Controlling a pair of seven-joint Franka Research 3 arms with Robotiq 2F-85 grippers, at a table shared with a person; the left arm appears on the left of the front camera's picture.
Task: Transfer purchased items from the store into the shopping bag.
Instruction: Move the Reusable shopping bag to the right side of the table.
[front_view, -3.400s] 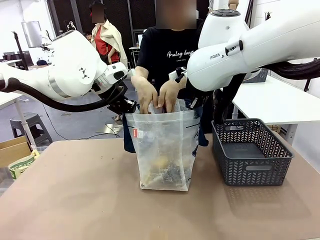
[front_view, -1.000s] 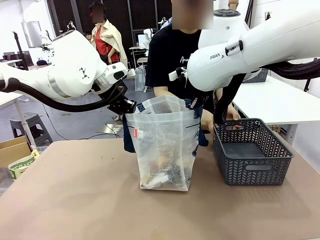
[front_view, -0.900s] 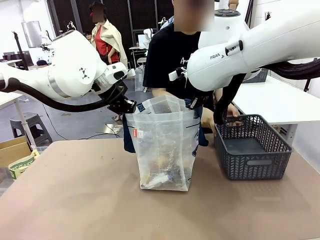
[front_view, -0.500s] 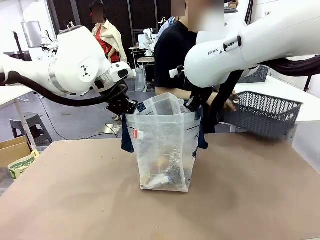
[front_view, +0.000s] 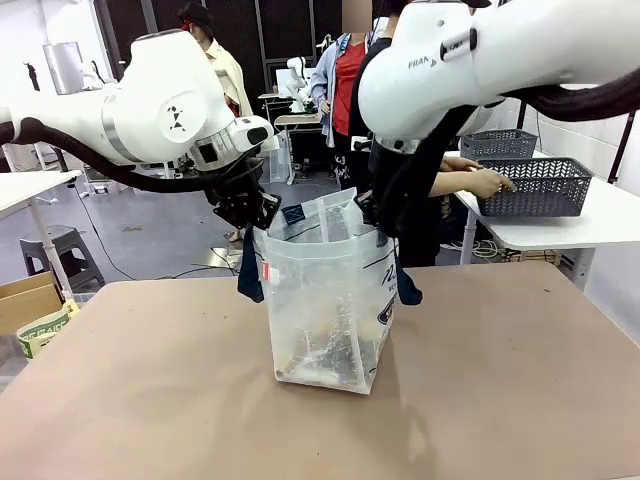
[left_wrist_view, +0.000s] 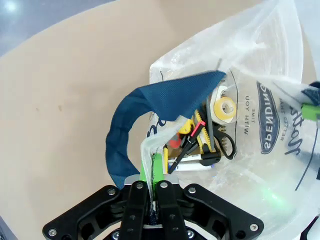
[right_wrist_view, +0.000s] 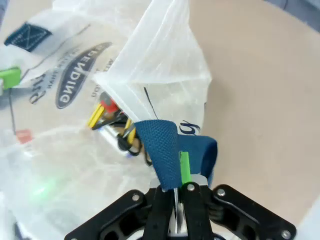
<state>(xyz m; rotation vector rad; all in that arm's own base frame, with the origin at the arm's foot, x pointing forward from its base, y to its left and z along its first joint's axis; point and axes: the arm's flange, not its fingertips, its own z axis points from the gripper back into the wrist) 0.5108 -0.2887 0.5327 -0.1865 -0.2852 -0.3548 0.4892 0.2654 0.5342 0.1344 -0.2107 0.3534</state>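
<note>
On the tan table (front_view: 150, 400), mid-width, the translucent shopping bag (front_view: 325, 300) stands upright with its mouth held wide, navy lettering and a round logo showing on its side. The purchased items (front_view: 325, 350) lie in a heap at its bottom; from above, a yellow roll (left_wrist_view: 225, 106) and red-and-yellow pieces (left_wrist_view: 192, 132) can be made out among them, the rest too tangled to name.

At the bag's rim on the picture's left, the left gripper (front_view: 255, 210) has its green pads pressed together on the plastic edge at the foot of a navy strap handle (left_wrist_view: 150, 100), which loops down outside the bag. On the opposite rim the right gripper (front_view: 375, 225) is likewise clamped tight on the plastic and the base of the other handle (right_wrist_view: 160, 145), whose strap hangs down the bag's far side. Both white arms come in from above the table, one on each side.

Beyond the table, a person in a dark top stands turned away towards a white side table (front_view: 600, 225) at the right. The person's hand (front_view: 490, 183) rests on the near end of the dark grey slotted basket (front_view: 540, 185), which sits on that side table, well apart from the bag. A second grey basket (front_view: 497, 143) stands just behind it.
</note>
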